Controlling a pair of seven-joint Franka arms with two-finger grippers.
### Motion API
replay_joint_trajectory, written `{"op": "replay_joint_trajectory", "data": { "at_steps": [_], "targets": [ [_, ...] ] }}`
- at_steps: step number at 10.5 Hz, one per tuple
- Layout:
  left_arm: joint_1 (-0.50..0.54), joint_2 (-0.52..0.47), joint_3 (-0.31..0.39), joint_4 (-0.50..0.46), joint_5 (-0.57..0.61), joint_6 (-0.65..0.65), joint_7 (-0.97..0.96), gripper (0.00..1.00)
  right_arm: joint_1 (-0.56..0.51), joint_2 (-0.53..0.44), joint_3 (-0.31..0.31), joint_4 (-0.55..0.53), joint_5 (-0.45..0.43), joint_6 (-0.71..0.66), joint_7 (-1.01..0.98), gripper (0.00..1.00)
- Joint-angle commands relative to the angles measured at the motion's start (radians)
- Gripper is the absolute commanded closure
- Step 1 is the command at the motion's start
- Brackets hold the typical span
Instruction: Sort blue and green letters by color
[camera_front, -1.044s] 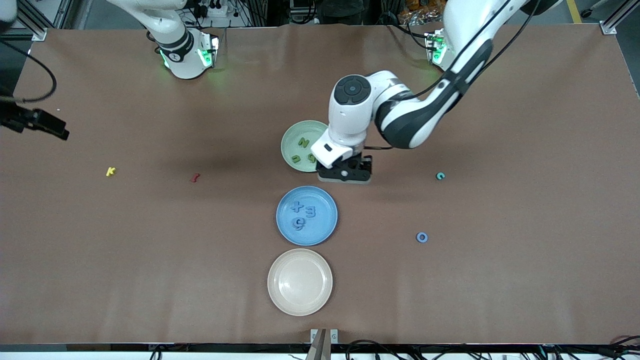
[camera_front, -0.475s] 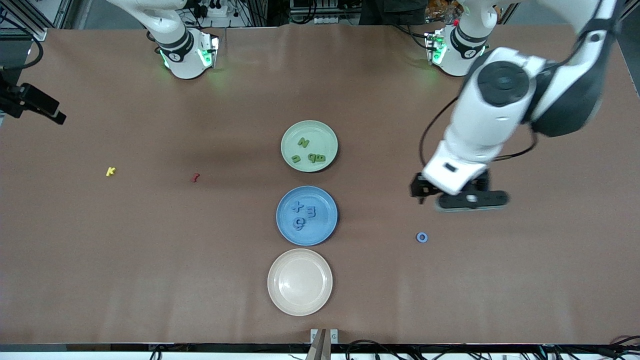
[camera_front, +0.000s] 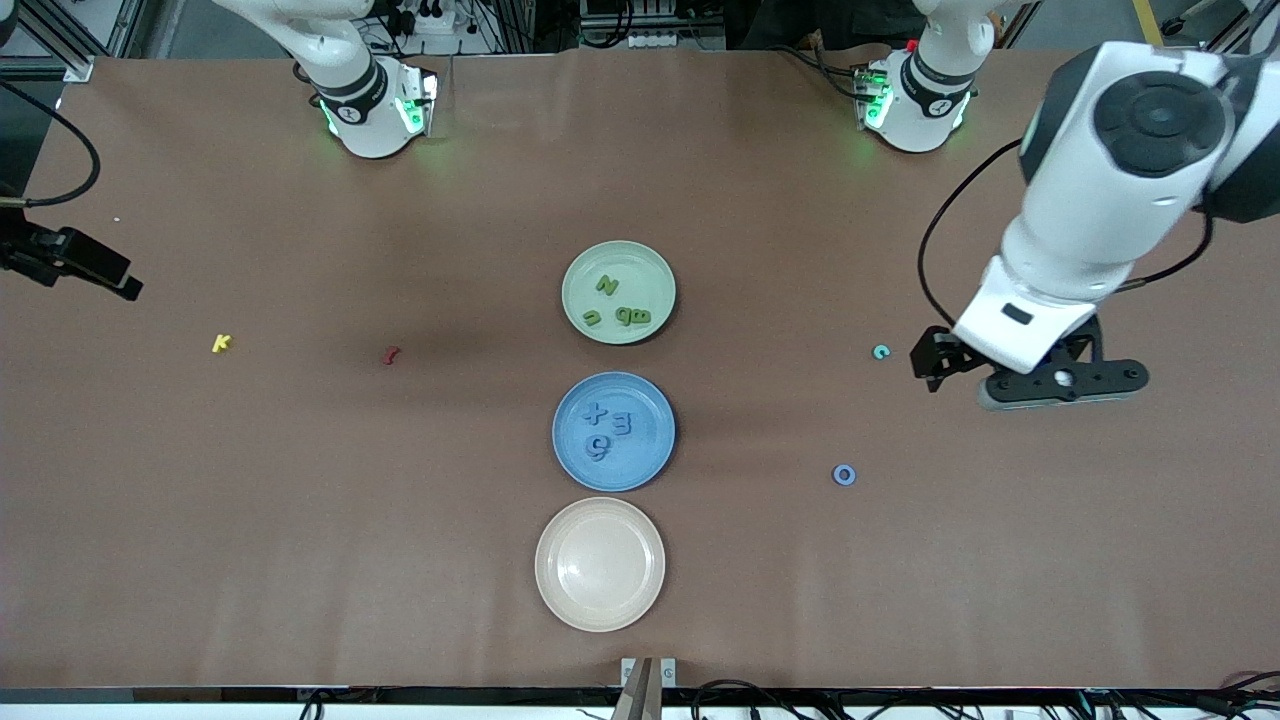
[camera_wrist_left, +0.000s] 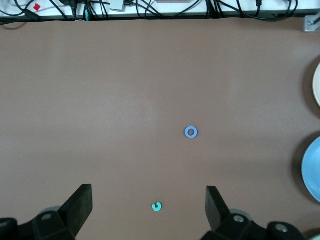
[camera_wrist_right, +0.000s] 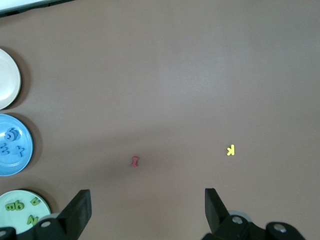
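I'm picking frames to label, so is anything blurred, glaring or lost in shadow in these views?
Front view: sharp, evenly lit; soft shadows beside the green plate and blue plate, green lights glowing at both arm bases. Left wrist view: the blue ring and teal piece are crisp. Right wrist view: even light, a faint shadow near the red piece.

Yellow K (camera_front: 221, 343) on table; green N (camera_front: 606, 284) in green plate (camera_front: 660, 270); blue 3 (camera_front: 621, 423), plus sign (camera_front: 595, 411), perhaps, in blue plate (camera_front: 655, 455).
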Motion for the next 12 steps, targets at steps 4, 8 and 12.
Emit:
{"op": "replay_joint_trajectory", "data": {
  "at_steps": [4, 8, 12],
  "targets": [
    [-0.075, -0.185, 0.330, -0.048, -0.307, -0.098, 0.312, 0.00, 0.001, -0.013, -0.023, 0.016, 0.005, -0.015, 0.003, 0.00],
    [-0.128, -0.267, 0.496, -0.136, -0.391, -0.100, 0.440, 0.00, 0.004, -0.013, -0.020, 0.028, 0.005, -0.020, -0.002, 0.00],
    [-0.128, -0.348, 0.509, -0.196, -0.382, -0.098, 0.444, 0.00, 0.022, -0.011, -0.016, 0.025, -0.047, -0.026, -0.066, 0.00]
  ]
}}
